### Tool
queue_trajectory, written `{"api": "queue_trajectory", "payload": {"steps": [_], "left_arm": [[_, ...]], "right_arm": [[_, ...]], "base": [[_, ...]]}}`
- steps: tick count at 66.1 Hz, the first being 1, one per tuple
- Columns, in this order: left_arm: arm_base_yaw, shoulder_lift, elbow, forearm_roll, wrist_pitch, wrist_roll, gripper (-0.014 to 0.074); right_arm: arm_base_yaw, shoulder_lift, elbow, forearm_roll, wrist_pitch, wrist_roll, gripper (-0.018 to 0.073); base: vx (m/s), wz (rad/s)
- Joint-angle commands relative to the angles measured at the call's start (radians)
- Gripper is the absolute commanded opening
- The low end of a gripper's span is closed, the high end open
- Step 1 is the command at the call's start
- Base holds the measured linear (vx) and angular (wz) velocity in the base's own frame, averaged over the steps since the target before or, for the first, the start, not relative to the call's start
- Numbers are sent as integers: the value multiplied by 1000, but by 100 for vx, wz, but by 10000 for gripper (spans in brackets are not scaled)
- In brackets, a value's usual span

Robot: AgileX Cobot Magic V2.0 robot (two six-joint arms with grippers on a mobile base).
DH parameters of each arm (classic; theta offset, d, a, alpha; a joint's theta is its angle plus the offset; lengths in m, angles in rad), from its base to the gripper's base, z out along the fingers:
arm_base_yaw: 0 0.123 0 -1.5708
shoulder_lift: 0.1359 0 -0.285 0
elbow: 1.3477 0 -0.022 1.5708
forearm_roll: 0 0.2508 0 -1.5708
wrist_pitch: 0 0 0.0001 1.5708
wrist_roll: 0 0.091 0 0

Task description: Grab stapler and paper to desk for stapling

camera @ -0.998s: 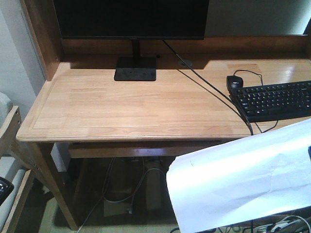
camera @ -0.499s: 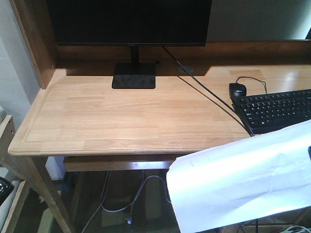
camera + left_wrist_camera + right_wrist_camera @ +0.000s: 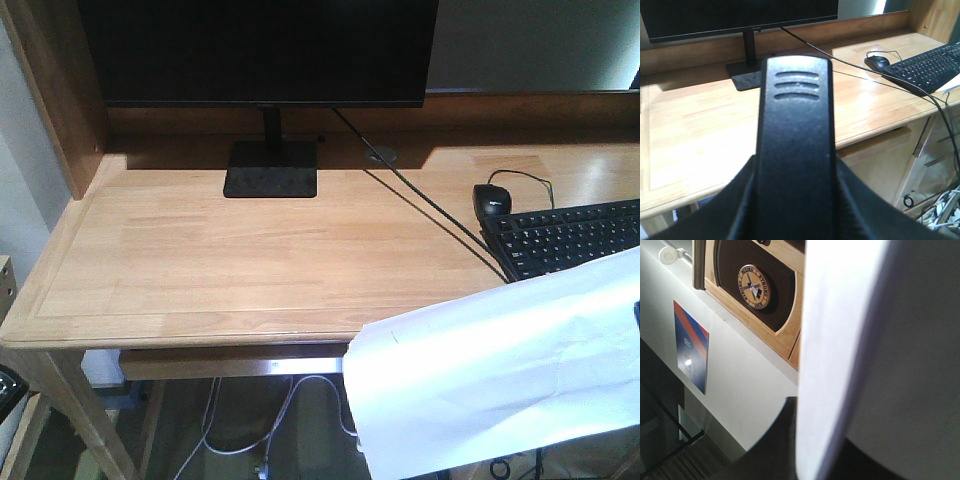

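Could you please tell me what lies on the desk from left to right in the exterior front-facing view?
monitor stand → cable grommet → mouse → keyboard. The paper overlaps the keyboard, so it is left out.

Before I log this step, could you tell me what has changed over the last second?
The desk has drawn nearer: its front edge sits lower in the front view, and the monitor stand, mouse and keyboard shifted down with it. The paper stays raised at lower right, nothing let go.
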Motion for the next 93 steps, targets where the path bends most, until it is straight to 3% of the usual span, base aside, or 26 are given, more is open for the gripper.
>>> {"api": "queue_trajectory", "payload": {"steps": [1, 93], "left_arm": [[0, 10, -30, 0, -118, -3, -7], [0, 10, -30, 0, -118, -3, -7]], "right_arm": [[2, 4, 3, 17, -59, -5, -5], [2, 4, 3, 17, -59, -5, -5]], "base": [[8, -1], [7, -1]]}}
